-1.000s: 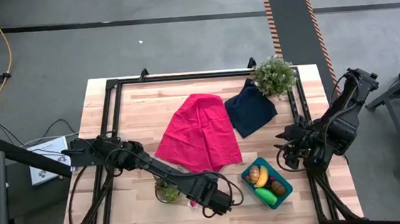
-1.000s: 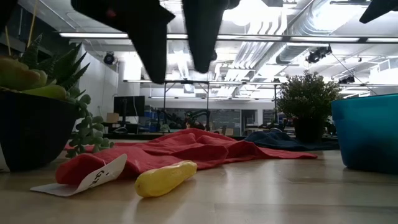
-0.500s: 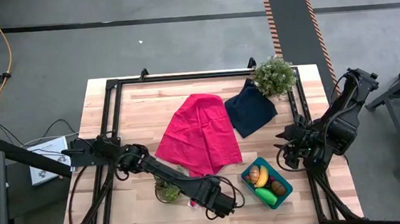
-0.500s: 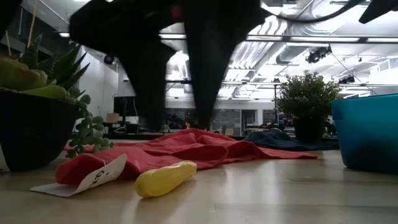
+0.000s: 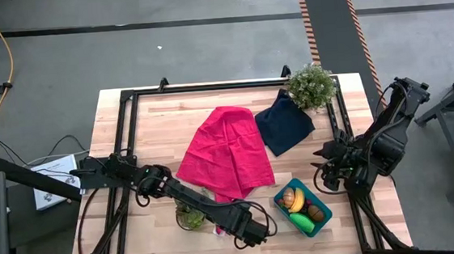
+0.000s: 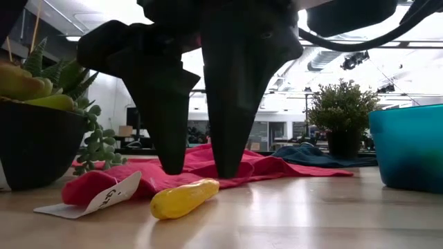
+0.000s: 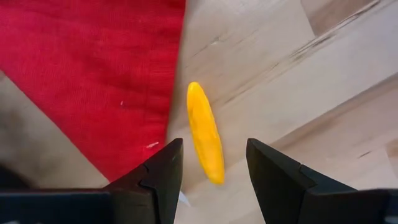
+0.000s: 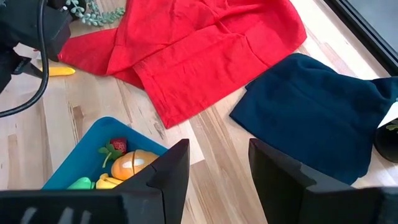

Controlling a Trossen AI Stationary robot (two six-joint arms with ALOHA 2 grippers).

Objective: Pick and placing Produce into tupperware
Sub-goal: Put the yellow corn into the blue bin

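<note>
A yellow banana-like piece of produce (image 7: 205,140) lies on its side on the wood beside the red cloth's edge, also visible in the low view (image 6: 183,197). My left gripper (image 6: 199,173) hangs over it, pointing down and open. One finger stands on each side of the piece, just above it and not touching it (image 7: 214,168). In the high view this gripper (image 5: 251,232) hides the piece. The teal tupperware (image 5: 316,223) sits near the front right with several produce pieces inside (image 8: 127,165). My right gripper (image 8: 217,168) waits open above the table's right side.
A red cloth (image 5: 225,151) and a navy cloth (image 5: 283,121) lie mid-table. A leafy potted plant (image 5: 311,85) stands at the far right. A small succulent pot (image 6: 34,138) and a white tag (image 6: 104,197) sit close to the yellow piece.
My left gripper has come down toward the yellow piece, its fingertips dropping from well above to just over the table on either side of it. The gap between its fingers has stayed the same. The yellow piece has not moved.
</note>
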